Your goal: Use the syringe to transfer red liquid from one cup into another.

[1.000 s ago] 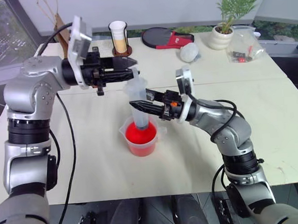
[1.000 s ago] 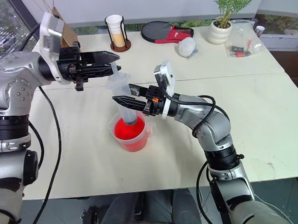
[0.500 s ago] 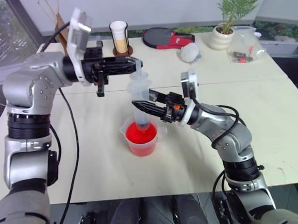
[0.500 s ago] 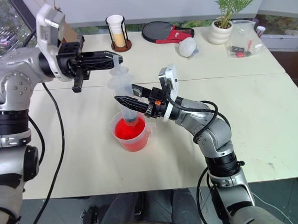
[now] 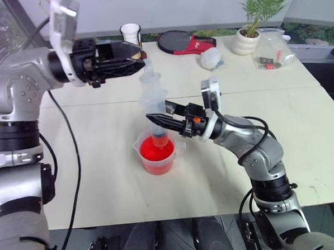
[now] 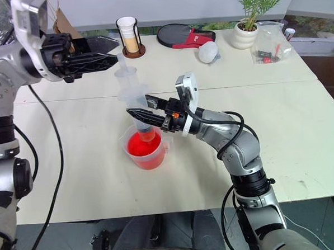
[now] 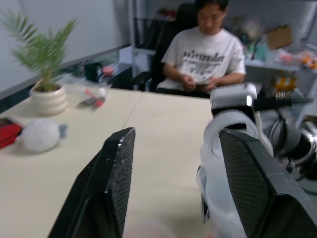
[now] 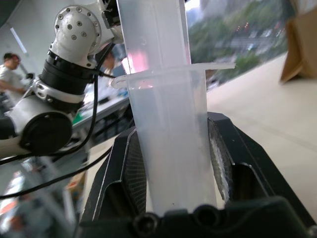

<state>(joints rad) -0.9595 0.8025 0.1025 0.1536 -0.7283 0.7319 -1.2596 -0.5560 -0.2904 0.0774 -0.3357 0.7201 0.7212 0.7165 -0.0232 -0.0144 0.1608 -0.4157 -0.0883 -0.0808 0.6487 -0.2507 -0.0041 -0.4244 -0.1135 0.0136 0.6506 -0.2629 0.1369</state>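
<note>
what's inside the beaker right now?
Red liquid fills the lower part of the beaker, and the syringe stands in it nose down, gripped by the right hand. The syringe tip is covered by the liquid.

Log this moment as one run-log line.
right gripper: shut on syringe | syringe tip: in beaker of red liquid | left gripper: open at plunger top

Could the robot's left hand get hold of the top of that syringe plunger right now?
Probably yes: the left hand is open beside the plunger top, with nothing between; the right hand steadies the syringe.
</note>
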